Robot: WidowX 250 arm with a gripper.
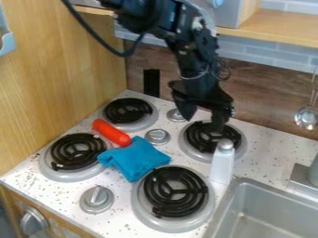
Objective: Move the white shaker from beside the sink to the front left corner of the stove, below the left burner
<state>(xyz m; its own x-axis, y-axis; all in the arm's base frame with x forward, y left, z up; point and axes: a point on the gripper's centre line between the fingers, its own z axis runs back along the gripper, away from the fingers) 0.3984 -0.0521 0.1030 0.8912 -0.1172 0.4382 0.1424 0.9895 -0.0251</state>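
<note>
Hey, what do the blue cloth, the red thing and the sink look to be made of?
Blue cloth: soft matte fabric, creased and folded. Red thing: probably plastic, smooth and evenly coloured. Sink: dull grey, perhaps metal, from its muted sheen, though plastic could look similar.

black coils [200, 136], white bottle [222, 165], blue cloth [135, 160], orange-red cylinder [112, 132], speckled counter [264, 151].
</note>
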